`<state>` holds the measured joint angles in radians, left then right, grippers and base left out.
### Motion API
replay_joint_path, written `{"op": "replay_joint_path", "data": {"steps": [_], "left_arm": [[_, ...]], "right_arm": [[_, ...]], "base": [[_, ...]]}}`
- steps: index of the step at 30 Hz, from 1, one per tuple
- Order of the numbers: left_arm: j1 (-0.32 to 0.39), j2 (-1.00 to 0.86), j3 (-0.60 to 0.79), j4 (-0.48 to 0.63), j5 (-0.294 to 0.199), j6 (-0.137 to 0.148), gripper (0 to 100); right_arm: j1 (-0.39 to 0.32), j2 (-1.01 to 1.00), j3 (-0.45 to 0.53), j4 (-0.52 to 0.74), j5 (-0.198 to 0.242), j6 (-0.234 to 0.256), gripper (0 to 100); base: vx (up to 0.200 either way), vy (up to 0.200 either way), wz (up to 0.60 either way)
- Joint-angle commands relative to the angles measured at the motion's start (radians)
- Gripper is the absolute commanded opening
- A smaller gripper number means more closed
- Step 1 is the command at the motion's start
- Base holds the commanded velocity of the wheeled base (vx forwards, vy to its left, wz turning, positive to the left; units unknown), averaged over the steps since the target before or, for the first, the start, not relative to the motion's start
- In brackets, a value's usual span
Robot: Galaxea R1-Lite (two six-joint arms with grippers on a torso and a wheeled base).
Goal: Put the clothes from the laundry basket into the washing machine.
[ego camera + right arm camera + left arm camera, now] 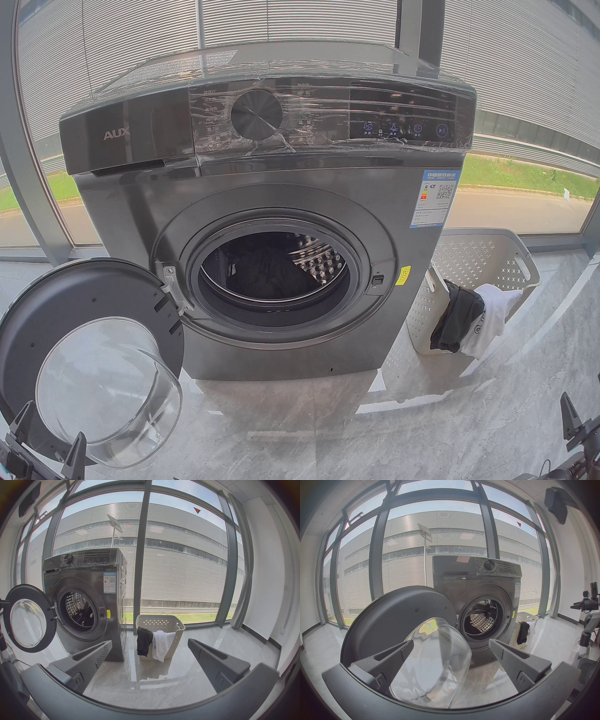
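The left gripper hangs with its two dark fingers spread wide and nothing between them. Just ahead of it is the open round door with its clear glass bowl, and beyond that stands the grey front-loading washing machine. The right gripper is likewise spread and empty, low over the pale marbled floor. Well ahead of it, beside the machine, is the white perforated plastic laundry basket. A black garment and a white garment drape over the basket's near rim. The head view looks straight into the drum, where a dark heap of cloth lies.
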<state>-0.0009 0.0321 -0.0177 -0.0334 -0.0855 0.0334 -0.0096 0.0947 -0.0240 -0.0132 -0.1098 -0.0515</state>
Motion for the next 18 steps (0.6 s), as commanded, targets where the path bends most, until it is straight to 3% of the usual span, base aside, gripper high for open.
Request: {"op": "replay_joint_path", "data": {"steps": [1, 2, 5, 9, 16, 18], "left_arm": [[-0.002, -0.032, 0.007, 0.0, -0.008, -0.004, 100], [-0.002, -0.032, 0.008, -0.002, -0.008, -0.023, 100], [-0.002, -0.032, 0.015, -0.023, -0.003, -0.036, 100], [-0.002, -0.032, 0.018, -0.025, 0.013, -0.038, 100], [-0.002, -0.032, 0.018, -0.023, 0.013, -0.027, 100], [-0.002, -0.032, 0.018, -0.023, 0.013, -0.02, 100]], "right_arm": [[-0.053, -0.003, 0.024, -0.053, 0.053, -0.013, 100], [-0.053, -0.003, 0.024, -0.025, 0.091, -0.007, 100], [-0.046, -0.007, 0.021, 0.024, 0.11, 0.01, 100], [-0.04, -0.009, 0.024, 0.009, 0.062, 0.036, 100], [-0.04, -0.01, 0.024, 0.007, 0.058, 0.039, 100], [-0.04, -0.01, 0.024, 0.007, 0.055, 0.039, 100]], "base": [[0.0, 0.0, 0.0], [0.0, 0.0, 0.0], [0.0, 0.0, 0.0], [0.0, 0.0, 0.0], [0.0, 0.0, 0.0], [0.0, -0.2, 0.0]]}}
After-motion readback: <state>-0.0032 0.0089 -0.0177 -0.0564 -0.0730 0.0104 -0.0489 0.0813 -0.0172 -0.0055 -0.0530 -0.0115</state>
